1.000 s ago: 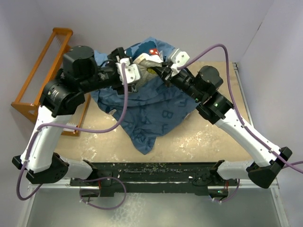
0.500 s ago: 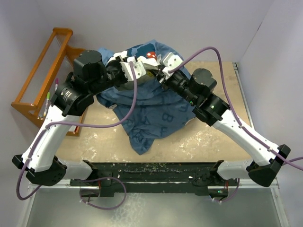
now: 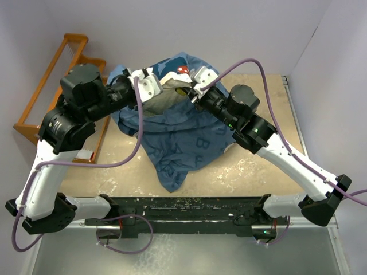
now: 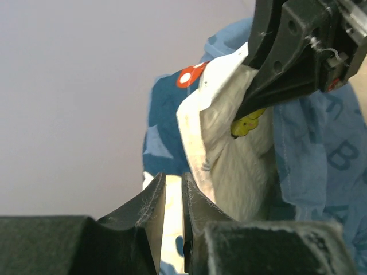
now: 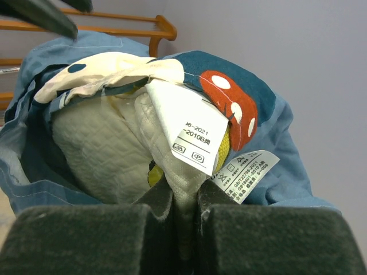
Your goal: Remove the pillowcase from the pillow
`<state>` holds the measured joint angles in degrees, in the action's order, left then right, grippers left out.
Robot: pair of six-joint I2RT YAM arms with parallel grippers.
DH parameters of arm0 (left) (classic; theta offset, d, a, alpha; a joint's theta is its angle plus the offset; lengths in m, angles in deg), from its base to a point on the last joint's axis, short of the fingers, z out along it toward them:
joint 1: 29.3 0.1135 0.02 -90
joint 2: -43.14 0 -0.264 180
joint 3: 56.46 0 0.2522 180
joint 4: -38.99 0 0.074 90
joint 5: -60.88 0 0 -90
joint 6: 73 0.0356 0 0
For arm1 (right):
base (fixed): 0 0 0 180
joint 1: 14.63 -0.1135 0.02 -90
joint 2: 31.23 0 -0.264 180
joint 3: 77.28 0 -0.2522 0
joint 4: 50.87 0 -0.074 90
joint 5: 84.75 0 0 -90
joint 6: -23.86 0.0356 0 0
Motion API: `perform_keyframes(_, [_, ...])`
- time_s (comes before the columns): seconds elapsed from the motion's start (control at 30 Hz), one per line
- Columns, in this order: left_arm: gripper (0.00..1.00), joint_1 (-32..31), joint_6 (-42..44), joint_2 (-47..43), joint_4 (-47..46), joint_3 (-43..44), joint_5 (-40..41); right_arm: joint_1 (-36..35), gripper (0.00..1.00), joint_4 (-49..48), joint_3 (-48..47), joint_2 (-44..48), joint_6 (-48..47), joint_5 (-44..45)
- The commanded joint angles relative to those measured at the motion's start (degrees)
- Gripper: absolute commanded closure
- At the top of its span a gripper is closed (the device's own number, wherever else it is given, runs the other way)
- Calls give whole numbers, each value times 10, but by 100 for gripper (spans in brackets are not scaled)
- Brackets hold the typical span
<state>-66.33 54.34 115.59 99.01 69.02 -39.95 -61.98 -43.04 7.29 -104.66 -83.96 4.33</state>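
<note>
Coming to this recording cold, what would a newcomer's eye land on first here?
The slate-blue pillowcase hangs held up above the table, with both arms meeting over its open mouth. In the right wrist view, the right gripper pinches the quilted pillow by its tagged corner, with white care labels beside a red spotted mushroom cap. The left gripper is slightly open and empty near the case's pale rim opposite.

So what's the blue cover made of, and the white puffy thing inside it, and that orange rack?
The pillowcase looks like thin woven cloth, maybe cotton: it's matte and droops in wrinkles. The pillow inside looks like quilted fabric over soft stuffing: puffy and dimpled. The rack looks like wood with an orange finish, probably varnished.
</note>
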Motion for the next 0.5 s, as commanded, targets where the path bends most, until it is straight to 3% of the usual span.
perform_keyframes(0.0, [83, 3, 44, -25, -48, -34, 65, -6, 100, -30, -5, 24, -3, 6])
perform_keyframes(0.07, [82, 3, 48, -34, -64, -51, 74, -7, 100, -30, -7, 24, -1, 4])
perform_keyframes(0.1, [77, 4, 42, -33, -46, -40, 50, -6, 100, -30, -10, 23, 0, 5])
perform_keyframes(0.2, [26, 3, 11, -16, 44, 0, -44, -8, 100, -24, -17, 16, 5, 9])
perform_keyframes(0.23, [21, 3, 1, -10, 66, 5, -61, -9, 100, -24, -18, 13, 5, 10])
perform_keyframes(0.3, [20, 4, -1, 1, 76, 1, -57, -11, 100, -23, -21, 10, 7, 13])
perform_keyframes(0.37, [27, 3, 7, 1, 58, -17, -29, -16, 100, -20, -23, 8, 6, 20])
perform_keyframes(0.43, [42, 3, 14, -4, 22, -38, 8, -19, 100, -17, -24, 8, 4, 26])
perform_keyframes(0.47, [56, 3, 17, -6, 5, -45, 29, -20, 100, -15, -23, 8, 3, 28])
